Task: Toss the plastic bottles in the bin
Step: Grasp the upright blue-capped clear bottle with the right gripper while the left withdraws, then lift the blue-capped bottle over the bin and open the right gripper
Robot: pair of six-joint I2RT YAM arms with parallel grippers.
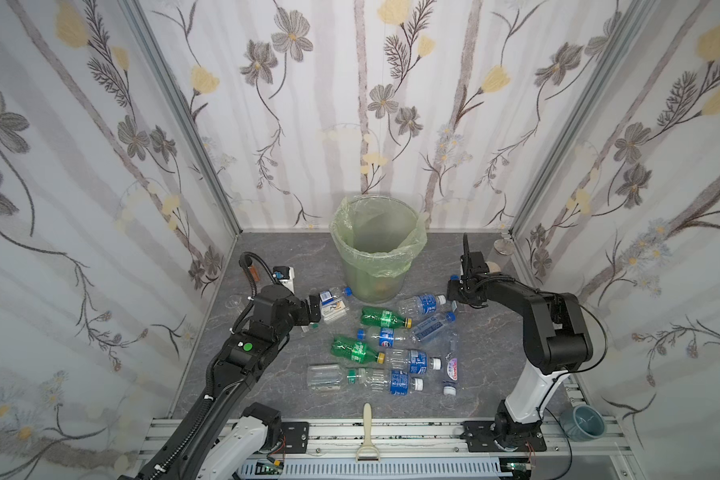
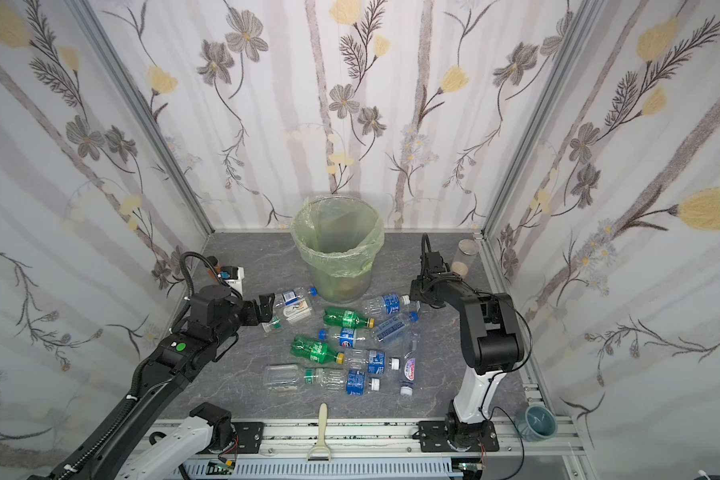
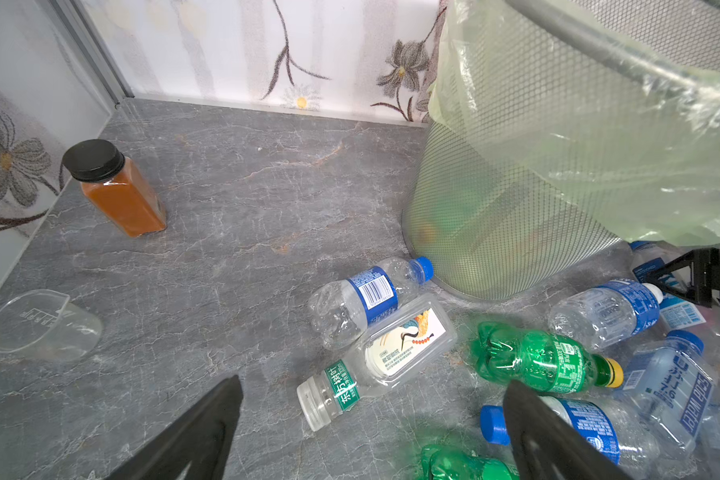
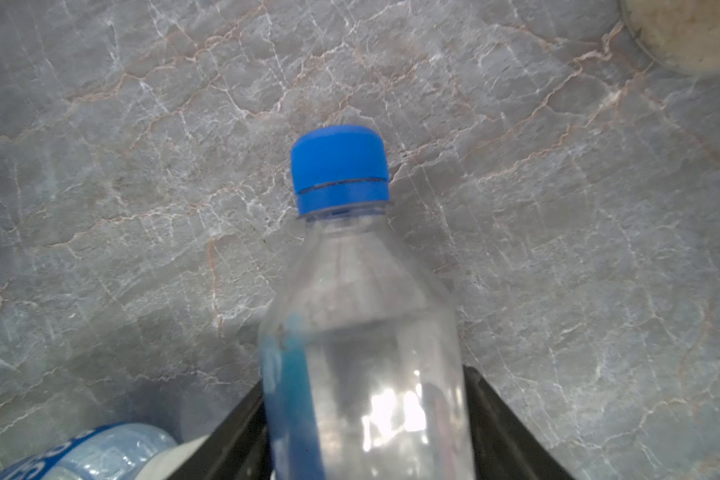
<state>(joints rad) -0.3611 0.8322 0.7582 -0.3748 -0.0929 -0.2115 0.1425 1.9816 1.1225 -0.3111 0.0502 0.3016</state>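
In both top views the bin (image 1: 352,259) stands at the back of the grey tabletop (image 1: 267,374), in the middle, with a green bag (image 1: 391,266) folded over its rim. The plastic bottles (image 1: 385,336) lie on their sides in a heap in front of the bin. Some are clear with blue labels and two are green with yellow caps. The left tool (image 1: 317,309) is at the left edge of the heap, next to a flat clear bottle (image 1: 334,311). The right tool (image 1: 454,293) points down at the right end of the heap, near the bin.

In the left wrist view the left tool (image 3: 373,382) is wide open and holds nothing. The flat clear bottle (image 3: 406,345) lies just past its fingers. It touches a blue-label bottle (image 3: 358,299) whose cap is beside the foot of the bin (image 3: 495,232). A brown jar (image 3: 119,195) and a clear cup (image 3: 38,328) are well apart from the bottles.

In the right wrist view the right tool (image 4: 366,386) has a clear bottle with a blue cap (image 4: 362,324) between its fingers, which sit tight against both its sides.
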